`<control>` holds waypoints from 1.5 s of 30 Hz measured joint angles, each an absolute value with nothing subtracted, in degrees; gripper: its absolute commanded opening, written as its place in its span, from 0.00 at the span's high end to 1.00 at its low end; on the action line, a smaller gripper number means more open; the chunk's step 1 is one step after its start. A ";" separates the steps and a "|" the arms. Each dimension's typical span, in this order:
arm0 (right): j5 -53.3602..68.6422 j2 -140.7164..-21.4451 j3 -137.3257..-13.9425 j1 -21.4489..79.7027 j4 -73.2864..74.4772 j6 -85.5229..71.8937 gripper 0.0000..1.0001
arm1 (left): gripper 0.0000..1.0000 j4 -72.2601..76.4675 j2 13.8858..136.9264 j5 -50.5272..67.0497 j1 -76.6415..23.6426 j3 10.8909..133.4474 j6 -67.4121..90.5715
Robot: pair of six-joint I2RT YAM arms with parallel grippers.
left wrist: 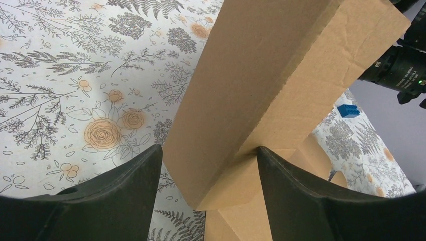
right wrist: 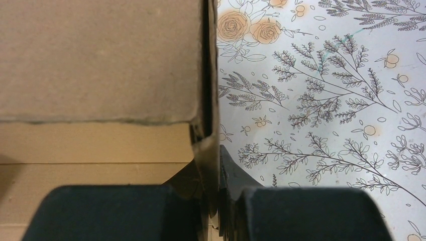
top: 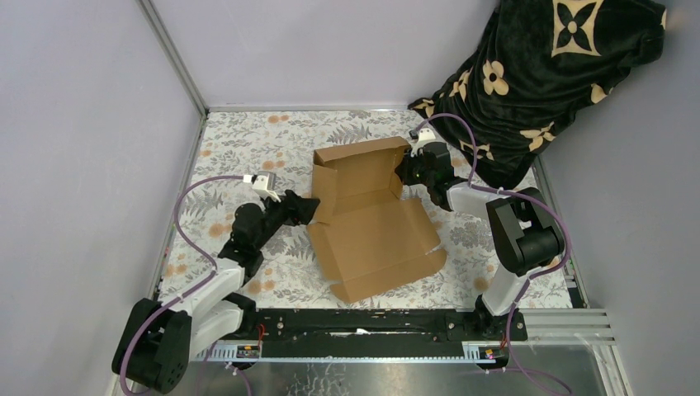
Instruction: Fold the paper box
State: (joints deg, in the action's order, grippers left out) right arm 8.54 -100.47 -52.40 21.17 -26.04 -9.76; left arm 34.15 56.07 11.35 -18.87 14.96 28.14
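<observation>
Basically, L gripper (left wrist: 210,150) is beside paper box (left wrist: 261,65) wall.

1. Right arm's black wrist housing (left wrist: 397,70), at the right of the left wrist view: a line of small white print, too small to read.
2. Black blanket (top: 545,74), far right: cream four-petal flower emblems, no letters.
3. Paper box (top: 371,231): plain brown faces.

The left end effector (left wrist: 209,149) is beside the paper box's (left wrist: 261,75) raised wall, fingers (left wrist: 125,201) spread, above the floral worktop (left wrist: 60,65).
</observation>
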 measured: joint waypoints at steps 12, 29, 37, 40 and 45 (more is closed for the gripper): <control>6.59 -100.47 -52.40 22.11 -26.11 -9.72 1.00 | 0.28 33.58 61.36 6.02 -21.82 19.38 24.64; 5.08 -100.47 -52.45 22.98 -26.13 -9.10 1.00 | 0.29 32.86 68.23 -1.48 -26.24 24.64 20.49; 4.08 -100.47 -52.60 23.55 -26.02 -8.80 1.00 | 0.29 32.45 70.19 -7.66 -29.93 25.74 18.63; 3.90 -100.47 -52.62 23.77 -26.04 -8.64 1.00 | 0.31 32.42 70.81 -10.35 -30.87 25.74 18.28; 2.85 -100.47 -52.60 24.34 -26.09 -8.40 1.00 | 0.37 32.34 71.59 -14.94 -32.25 26.22 18.04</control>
